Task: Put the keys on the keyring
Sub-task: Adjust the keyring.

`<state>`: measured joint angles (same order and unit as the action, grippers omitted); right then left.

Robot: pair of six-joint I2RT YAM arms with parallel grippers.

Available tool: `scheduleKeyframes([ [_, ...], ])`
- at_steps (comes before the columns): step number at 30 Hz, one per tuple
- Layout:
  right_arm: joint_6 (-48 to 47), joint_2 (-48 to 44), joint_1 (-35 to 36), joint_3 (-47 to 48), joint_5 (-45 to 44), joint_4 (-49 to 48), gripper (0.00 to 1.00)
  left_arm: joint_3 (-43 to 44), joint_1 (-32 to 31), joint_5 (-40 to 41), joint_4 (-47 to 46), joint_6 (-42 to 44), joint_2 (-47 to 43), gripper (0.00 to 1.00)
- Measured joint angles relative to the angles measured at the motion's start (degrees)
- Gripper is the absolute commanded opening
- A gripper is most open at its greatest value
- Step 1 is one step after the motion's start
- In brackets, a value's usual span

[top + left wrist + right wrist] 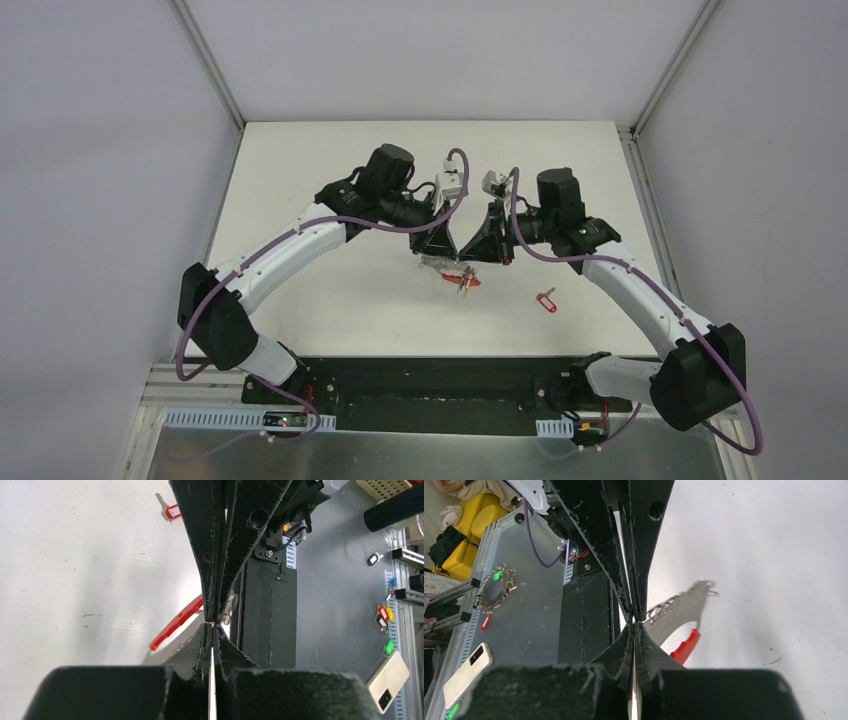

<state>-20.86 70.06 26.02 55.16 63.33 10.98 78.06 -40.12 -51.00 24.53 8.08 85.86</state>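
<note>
My two grippers meet tip to tip above the middle of the white table (330,200). The left gripper (450,254) is shut, and the keyring (452,272) hangs at its tips, lifted off the table. The keyring's red half (177,622) hangs on the near side. Its grey half with metal clips (679,611) runs from the pinch point. The right gripper (636,622) is shut too, its tips pressed against the left one's at the ring's edge. What it pinches is hidden. Small keys (464,287) dangle from the ring. One key with a red tag (546,300) lies on the table to the right.
The black base plate (267,615) lies just past the table's near edge. Beyond it, on the grey bench, are a phone (390,680), loose tagged keys (382,615) and another metal ring of clips (494,587). Walls close in the table's left, right and far sides.
</note>
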Motion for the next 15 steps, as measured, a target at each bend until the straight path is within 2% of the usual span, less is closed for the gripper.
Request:
scheduleKeyframes([
  [11,-1.1,-1.0,0.2,0.0,-3.5,0.2,0.0,-3.8,0.9,-1.0,-6.4,-1.6,-1.3,0.0],
  [15,-2.4,-1.3,1.3,0.0,-6.1,1.2,0.0,-4.6,1.2,-0.9,-6.7,-1.0,-1.3,0.06],
])
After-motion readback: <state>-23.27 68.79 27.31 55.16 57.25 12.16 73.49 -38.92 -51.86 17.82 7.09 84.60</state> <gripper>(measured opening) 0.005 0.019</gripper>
